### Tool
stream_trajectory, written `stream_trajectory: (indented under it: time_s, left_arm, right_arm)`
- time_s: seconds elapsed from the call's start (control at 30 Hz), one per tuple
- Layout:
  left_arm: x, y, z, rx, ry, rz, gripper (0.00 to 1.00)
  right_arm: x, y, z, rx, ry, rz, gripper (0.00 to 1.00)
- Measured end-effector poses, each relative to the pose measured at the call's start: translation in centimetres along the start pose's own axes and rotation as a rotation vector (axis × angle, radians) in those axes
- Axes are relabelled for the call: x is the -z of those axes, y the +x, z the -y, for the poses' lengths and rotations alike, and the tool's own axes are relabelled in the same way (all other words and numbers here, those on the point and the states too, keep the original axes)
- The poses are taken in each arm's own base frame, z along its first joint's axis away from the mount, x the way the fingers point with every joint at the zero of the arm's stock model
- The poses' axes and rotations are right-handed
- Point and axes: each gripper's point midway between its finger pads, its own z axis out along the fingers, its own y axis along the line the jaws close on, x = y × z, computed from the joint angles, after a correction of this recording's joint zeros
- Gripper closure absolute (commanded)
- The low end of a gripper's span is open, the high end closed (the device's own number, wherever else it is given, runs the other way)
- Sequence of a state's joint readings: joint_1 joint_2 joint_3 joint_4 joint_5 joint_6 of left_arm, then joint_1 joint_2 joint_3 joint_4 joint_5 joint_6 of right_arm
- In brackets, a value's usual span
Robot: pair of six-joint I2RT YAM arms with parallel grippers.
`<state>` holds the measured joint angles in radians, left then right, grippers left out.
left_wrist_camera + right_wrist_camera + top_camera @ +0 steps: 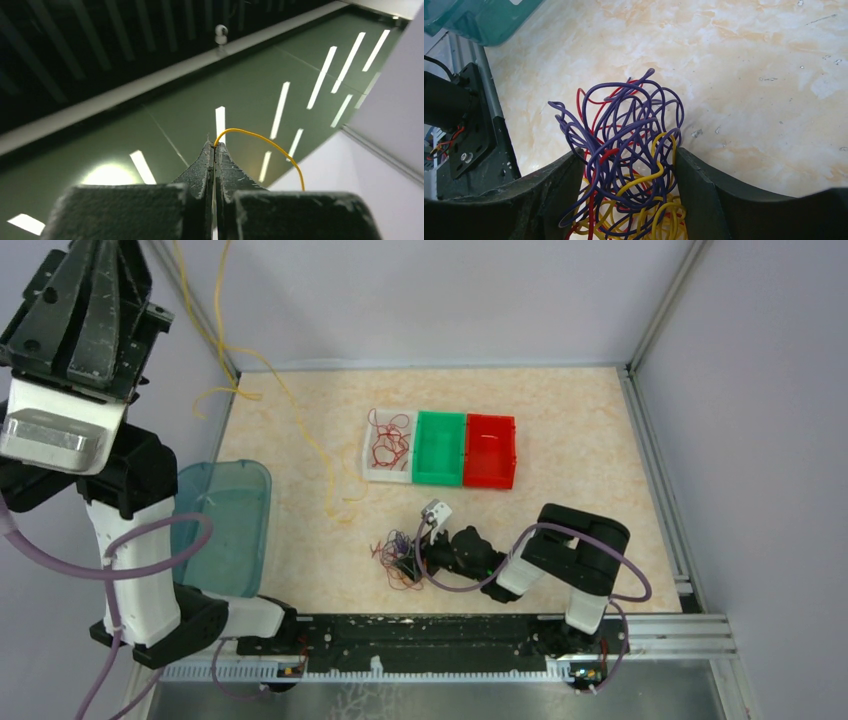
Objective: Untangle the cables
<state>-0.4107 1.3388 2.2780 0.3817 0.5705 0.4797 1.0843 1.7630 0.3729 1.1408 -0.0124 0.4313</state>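
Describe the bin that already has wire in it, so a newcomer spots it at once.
Toward the far side of the marbled table, a white bin, green bin and red bin stand in a row. It is the white one, leftmost; only it holds curly red wires.

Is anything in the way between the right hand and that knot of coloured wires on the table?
Nothing visible does. The right hand straddles the tangle, and the wires touch it on both inner sides.
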Motion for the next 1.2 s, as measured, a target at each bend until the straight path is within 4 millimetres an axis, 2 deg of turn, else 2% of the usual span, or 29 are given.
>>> stream_trajectory:
  time_s: [0.17,0.23,0.27,0.4,0.57,0.67,0.77,0.97,1.07,1.2]
  left_arm:
    - [-0.2,-2.0,-2.2,-0.139,-0.073,0.064,1.00]
    - [0.2,-1.9,-1.7,-0.128,-0.054,0.041,1.00]
    - [0.7,-1.4,-0.8,-0.107,-0.022,0.017,1.00]
    - [2.9,0.0,3.0,-0.010,0.104,-0.058,1.00]
    - [4.8,2.1,6.8,0.093,0.216,-0.132,1.00]
    - [5.8,3.3,8.7,0.157,0.269,-0.171,1.00]
    - [7.0,4.5,10.7,0.225,0.315,-0.216,1.00]
    - [9.7,6.1,14.2,0.337,0.387,-0.291,1.00]
    - [10.2,6.4,14.9,0.367,0.403,-0.304,1.00]
    - [10.3,6.3,15.3,0.390,0.412,-0.303,1.00]
  right_arm:
    - [0.2,-0.2,0.1,0.002,0.008,0.006,0.22]
    - [0.6,-1.0,-0.1,0.010,0.010,0.018,0.18]
    - [0.9,-2.1,-0.5,0.016,0.002,0.039,0.16]
    - [1.7,-8.4,-3.1,0.054,-0.045,0.178,0.11]
    - [3.8,-18.8,-7.5,0.129,-0.114,0.382,0.10]
    - [5.4,-22.3,-9.1,0.168,-0.138,0.456,0.10]
    - [6.6,-24.3,-10.4,0.201,-0.166,0.486,0.10]
    - [7.4,-28.1,-13.4,0.254,-0.247,0.522,0.10]
    - [7.1,-29.9,-14.3,0.286,-0.256,0.544,0.12]
    - [5.4,-30.9,-13.7,0.320,-0.200,0.541,0.21]
